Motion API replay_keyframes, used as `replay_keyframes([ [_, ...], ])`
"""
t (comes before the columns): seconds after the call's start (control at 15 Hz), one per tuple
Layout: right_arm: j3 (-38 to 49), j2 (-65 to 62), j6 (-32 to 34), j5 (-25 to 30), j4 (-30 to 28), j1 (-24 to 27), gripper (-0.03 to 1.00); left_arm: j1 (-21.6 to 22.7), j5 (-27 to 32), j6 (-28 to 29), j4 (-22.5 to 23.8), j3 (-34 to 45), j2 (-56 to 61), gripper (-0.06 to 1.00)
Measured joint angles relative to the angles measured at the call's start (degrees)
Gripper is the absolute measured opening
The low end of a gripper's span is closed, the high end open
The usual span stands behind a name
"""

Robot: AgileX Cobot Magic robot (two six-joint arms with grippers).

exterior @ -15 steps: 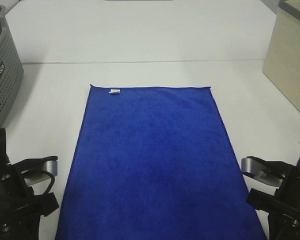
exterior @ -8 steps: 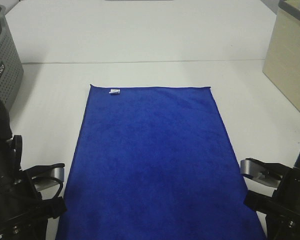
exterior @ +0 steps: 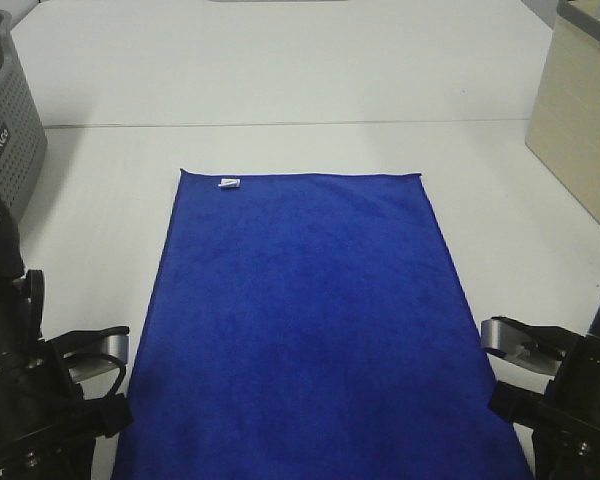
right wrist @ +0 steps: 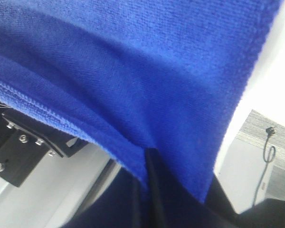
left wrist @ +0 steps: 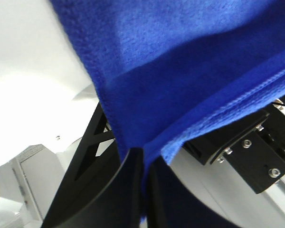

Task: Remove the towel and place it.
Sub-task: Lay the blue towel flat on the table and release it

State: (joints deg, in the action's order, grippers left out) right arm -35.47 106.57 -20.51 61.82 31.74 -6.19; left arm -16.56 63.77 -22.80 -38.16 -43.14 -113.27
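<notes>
The towel (exterior: pixel 305 320), deep blue with a small white tag (exterior: pixel 229 183) at its far edge, lies flat on the white table (exterior: pixel 280 80), its near end running out of the exterior view. My left arm (exterior: pixel 40 400) is at the towel's near left corner and my right arm (exterior: pixel 565 400) at its near right corner. In the left wrist view my left gripper (left wrist: pixel 143 159) is shut on the towel's edge (left wrist: pixel 180 85). In the right wrist view my right gripper (right wrist: pixel 148 159) is shut on the towel's hem (right wrist: pixel 133 85).
A grey perforated basket (exterior: pixel 5 120) stands at the far left edge of the table. A beige box (exterior: pixel 580 120) stands at the far right. A seam (exterior: pixel 280 124) crosses the table beyond the towel.
My left arm has moved inward toward the towel's near left corner. My right arm has dropped slightly. The towel lies as before.
</notes>
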Motion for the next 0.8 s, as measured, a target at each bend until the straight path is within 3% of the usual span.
replay_keyframes([
  [0.27, 0.00, 0.00, 0.00, -1.09, -8.65, 0.63, 0.02, 0.57, -0.17, 0.17, 8.77, 0.29, -0.29, 0.13],
  [0.4, 0.00, 0.00, 0.00, -1.43, -8.42, 0.69, 0.06, 0.63, -0.17, 0.17, 9.22, 0.34, -0.34, 0.15],
  [0.53, 0.00, 0.00, 0.00, -1.43, -7.05, 0.69, 0.23, 0.63, -0.17, 0.17, 9.22, 0.34, -0.40, 0.17],
  [0.73, 0.00, 0.00, 0.00, 1.72, -3.78, 0.69, 0.63, 0.63, -0.17, 0.23, 9.17, 0.34, -0.40, 0.22],
  [0.8, 0.00, 0.00, 0.00, 2.52, -3.78, 0.69, 0.71, 0.63, -0.17, 0.23, 9.11, 0.34, -0.40, 0.24],
])
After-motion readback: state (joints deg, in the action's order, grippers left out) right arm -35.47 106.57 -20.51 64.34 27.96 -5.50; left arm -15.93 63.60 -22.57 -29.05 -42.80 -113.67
